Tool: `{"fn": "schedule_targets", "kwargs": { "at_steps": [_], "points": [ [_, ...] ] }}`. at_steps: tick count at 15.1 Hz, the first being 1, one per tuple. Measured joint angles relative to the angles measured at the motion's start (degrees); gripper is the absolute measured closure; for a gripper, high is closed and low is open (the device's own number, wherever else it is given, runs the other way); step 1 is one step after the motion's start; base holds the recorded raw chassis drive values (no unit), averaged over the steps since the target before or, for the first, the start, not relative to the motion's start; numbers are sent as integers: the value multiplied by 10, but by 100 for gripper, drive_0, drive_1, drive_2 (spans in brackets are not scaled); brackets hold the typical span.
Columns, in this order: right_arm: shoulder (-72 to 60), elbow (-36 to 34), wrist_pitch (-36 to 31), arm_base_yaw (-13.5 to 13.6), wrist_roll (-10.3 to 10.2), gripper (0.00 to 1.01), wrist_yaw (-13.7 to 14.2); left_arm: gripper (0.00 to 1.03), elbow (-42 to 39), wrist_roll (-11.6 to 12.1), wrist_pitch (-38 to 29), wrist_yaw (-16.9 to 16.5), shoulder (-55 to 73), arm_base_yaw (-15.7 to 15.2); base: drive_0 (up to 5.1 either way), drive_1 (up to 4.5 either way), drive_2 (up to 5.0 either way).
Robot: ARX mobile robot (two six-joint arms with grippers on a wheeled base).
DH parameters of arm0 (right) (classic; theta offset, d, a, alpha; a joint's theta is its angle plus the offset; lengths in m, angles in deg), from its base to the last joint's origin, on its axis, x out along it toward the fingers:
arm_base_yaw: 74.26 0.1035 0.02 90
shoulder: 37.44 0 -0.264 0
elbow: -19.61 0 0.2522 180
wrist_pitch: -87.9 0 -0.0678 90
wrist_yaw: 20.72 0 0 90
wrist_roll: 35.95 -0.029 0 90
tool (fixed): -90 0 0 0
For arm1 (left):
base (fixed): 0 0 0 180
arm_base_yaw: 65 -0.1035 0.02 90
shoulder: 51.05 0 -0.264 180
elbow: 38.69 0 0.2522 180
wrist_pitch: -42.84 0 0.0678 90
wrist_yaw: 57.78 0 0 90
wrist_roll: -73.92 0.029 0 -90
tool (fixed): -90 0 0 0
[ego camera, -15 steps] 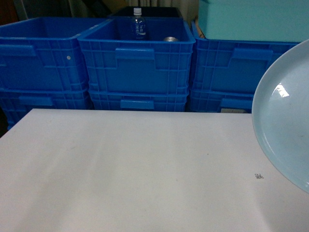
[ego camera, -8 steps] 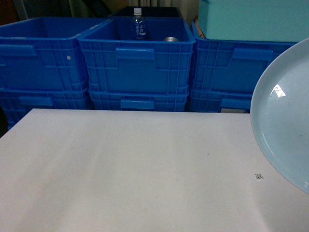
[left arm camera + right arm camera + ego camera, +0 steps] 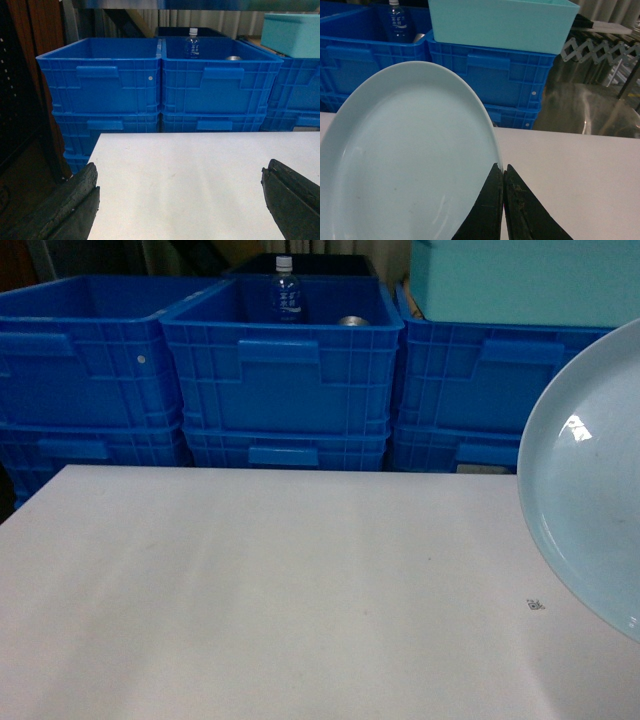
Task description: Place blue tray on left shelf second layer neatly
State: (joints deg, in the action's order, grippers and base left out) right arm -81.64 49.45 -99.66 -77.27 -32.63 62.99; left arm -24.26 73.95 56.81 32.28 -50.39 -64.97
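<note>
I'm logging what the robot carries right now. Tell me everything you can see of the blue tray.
The blue tray is a pale sky-blue, shallow oval dish with a low rim, smooth and glossy like plastic, with a highlight and a few small specks inside. It is lifted and tilted above the white table, at the right edge of the head view, partly cut off. The right gripper pinches its rim. Nothing else touches it.

Storeroom: stacked blue crates (image 3: 282, 380)
</note>
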Motion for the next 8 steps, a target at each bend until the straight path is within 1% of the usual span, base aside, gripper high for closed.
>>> {"fn": "schedule_targets", "kwargs": {
  "at_steps": [3,4,8],
  "points": [
    [0,0,-1,0,0,99,0,5,0,0,0,0,0,-1,-187,-187,-187],
    [0,0,0,0,0,99,0,5,0,0,0,0,0,-1,89,-288,-288],
    [0,0,0,0,0,99,-1,5,0,0,0,1,0,0,273,-491,-308]
  ]
}}
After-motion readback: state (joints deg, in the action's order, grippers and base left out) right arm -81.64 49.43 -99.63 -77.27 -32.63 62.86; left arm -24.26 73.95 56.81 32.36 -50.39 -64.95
